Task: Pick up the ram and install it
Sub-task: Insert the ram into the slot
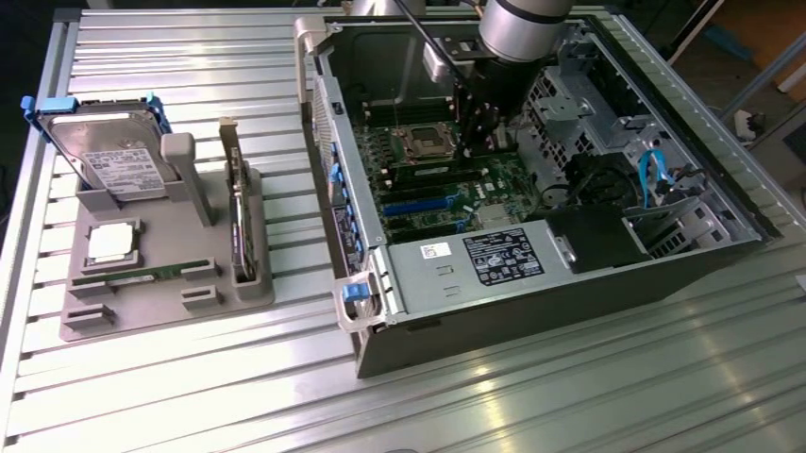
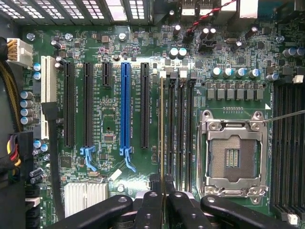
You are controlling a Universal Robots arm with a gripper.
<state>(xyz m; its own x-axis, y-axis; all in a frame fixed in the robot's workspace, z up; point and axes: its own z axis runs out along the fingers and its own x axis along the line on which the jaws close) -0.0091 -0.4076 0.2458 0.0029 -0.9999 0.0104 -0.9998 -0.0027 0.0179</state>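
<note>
My gripper (image 2: pixel 163 185) is shut on the ram (image 2: pixel 162 138), which I see edge-on as a thin line between the two black fingers (image 2: pixel 148 207). The stick runs along the memory slot nearest the long black card slots, beside the open processor socket (image 2: pixel 232 157). I cannot tell whether it is seated in the slot or just above it. In the exterior view the arm reaches down into the open computer case (image 1: pixel 504 311), with the gripper (image 1: pixel 485 118) low over the green motherboard (image 1: pixel 441 193).
Other empty memory slots (image 2: pixel 183 133) lie beside the held stick, and a blue card slot (image 2: pixel 125 105) lies further off. Outside the case, a grey holder (image 1: pixel 164 302) carries a hard drive (image 1: pixel 113 160), an upright dark card (image 1: pixel 237 208) and a flat green stick (image 1: pixel 126 276).
</note>
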